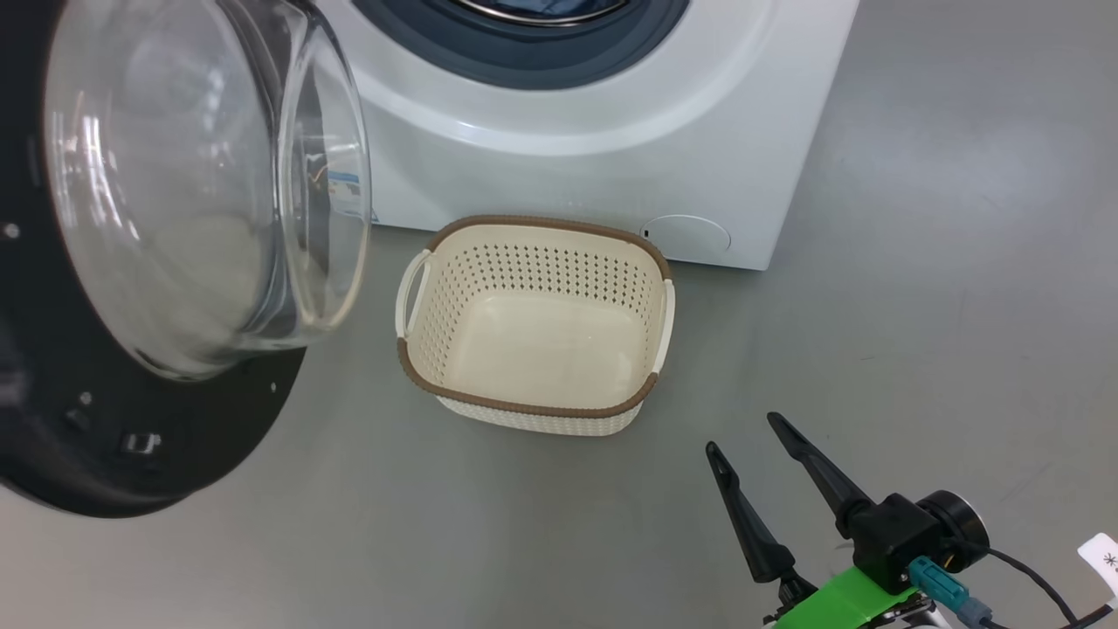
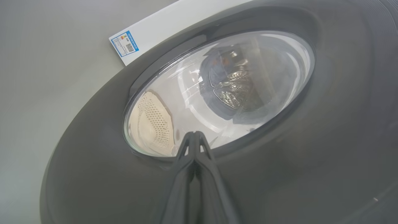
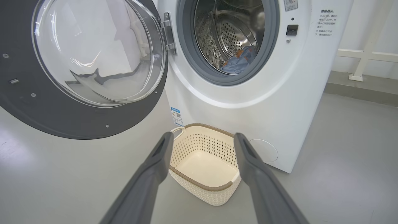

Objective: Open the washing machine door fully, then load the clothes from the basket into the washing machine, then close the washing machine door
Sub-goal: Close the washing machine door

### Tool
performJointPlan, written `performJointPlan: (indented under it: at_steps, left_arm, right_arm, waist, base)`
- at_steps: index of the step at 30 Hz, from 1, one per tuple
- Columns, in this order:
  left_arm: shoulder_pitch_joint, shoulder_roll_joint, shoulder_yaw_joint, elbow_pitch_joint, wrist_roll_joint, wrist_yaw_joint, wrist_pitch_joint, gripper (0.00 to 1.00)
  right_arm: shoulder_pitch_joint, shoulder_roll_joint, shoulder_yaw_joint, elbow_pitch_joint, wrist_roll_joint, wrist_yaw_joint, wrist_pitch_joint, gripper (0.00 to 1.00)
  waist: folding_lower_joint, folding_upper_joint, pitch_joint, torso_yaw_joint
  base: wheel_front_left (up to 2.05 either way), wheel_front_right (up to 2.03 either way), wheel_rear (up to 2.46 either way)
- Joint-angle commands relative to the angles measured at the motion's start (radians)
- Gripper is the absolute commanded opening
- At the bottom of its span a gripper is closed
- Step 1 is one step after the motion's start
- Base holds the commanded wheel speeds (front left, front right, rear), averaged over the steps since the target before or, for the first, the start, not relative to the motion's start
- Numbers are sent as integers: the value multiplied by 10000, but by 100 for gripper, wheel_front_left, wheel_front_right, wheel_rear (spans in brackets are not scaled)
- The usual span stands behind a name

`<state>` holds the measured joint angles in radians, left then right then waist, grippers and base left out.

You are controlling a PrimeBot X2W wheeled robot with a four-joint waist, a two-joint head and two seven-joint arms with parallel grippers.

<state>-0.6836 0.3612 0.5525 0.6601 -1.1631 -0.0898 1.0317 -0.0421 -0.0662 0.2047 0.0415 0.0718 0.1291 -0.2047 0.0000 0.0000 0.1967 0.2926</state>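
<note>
Cream basket [image 1: 533,262] ahead of wide-open right gripper [image 1: 742,432]; left gripper [image 2: 194,134] closed, near washing machine door [image 2: 279,174].

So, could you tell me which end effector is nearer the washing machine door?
Left. The left end effector, shut, sits close to the black ring of the washing machine door; the right end effector, open, hangs over the floor short of the basket.

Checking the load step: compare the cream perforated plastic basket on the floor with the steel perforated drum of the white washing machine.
The cream perforated plastic basket is empty; the steel perforated drum holds the blue printed clothes. The basket is rectangular and opens upward on the grey floor; the drum is round and opens forward. Both have walls dotted with holes.
</note>
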Motion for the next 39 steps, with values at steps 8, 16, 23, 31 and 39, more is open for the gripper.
performJointPlan:
  at_steps: [8, 16, 23, 31, 39]
  left_arm:
    - [909, -324, 52, -1667, -362, 330, 613, 0]
    - [1393, -888, 13, -2468, -547, 548, 805, 0]
    - [1759, -1529, -134, -3110, -730, 688, 964, 0]
    - [1883, -2522, -176, -3310, -1052, 673, 561, 0]
    - [1765, -3034, -600, -2968, -1387, 427, -236, 0]
  right_arm:
    - [-37, 134, 230, -63, 171, 16, -207, 100]
    - [6, 152, 264, 75, 233, 16, -265, 100]
    - [12, 157, 313, 157, 358, 16, -325, 100]
    - [104, 159, 287, 227, 444, 16, -392, 100]
    - [125, 159, 382, 287, 532, 16, -435, 100]
  waist:
    - [0, 0, -233, -108]
    - [0, 0, -442, -159]
    - [0, 0, -626, -296]
    - [0, 0, -831, -546]
    - [0, 0, -1016, -941]
  base:
    - [0, 0, 0]
    - [0, 0, 0]
    - [0, 0, 0]
    - [0, 0, 0]
    - [0, 0, 0]
